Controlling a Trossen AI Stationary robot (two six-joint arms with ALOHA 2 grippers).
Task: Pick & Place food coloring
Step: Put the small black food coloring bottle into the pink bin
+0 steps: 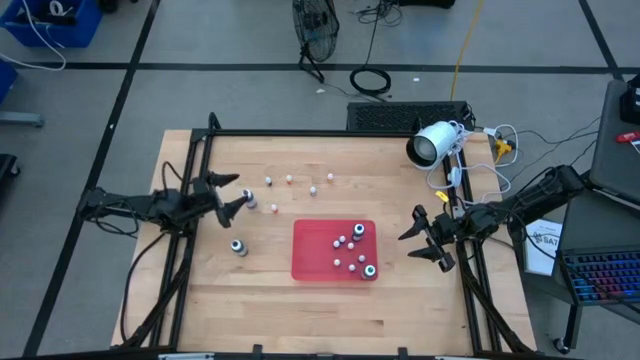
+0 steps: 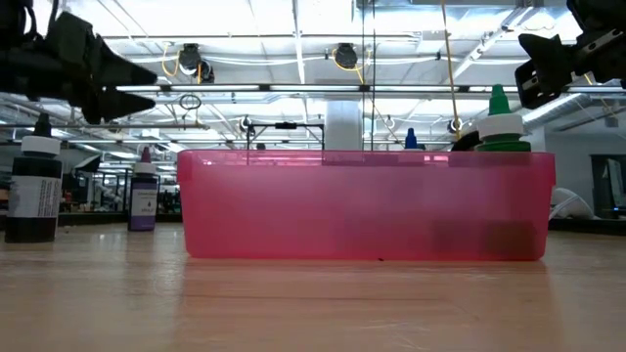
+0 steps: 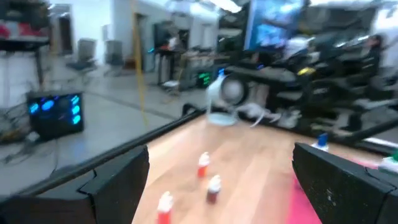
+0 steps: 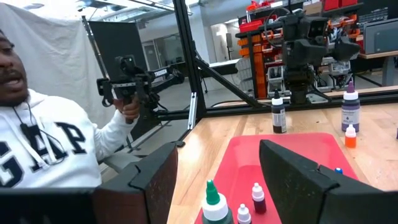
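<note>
The red tray (image 1: 310, 262) lies in the middle of the table with several food coloring bottles (image 1: 352, 240) standing in it, among them a green-capped one (image 2: 501, 122) (image 4: 214, 205). More tiny bottles (image 1: 289, 179) stand scattered on the wood toward the far left. A bigger dark bottle (image 1: 238, 246) (image 2: 34, 186) and a purple one (image 1: 250, 201) (image 2: 144, 196) stand left of the tray. My left gripper (image 1: 234, 192) (image 3: 221, 155) hovers open above the table beside the purple bottle. My right gripper (image 1: 426, 240) (image 4: 217, 162) hovers open at the tray's right end, pointing over the tray (image 4: 292, 146).
A white camera (image 1: 432, 144) with cables sits at the table's far right corner. Black frame bars run along the table's edges (image 1: 300, 134). In the right wrist view a person in a white hoodie (image 4: 43, 143) holds a hand controller (image 4: 127, 87) beyond the table's left side.
</note>
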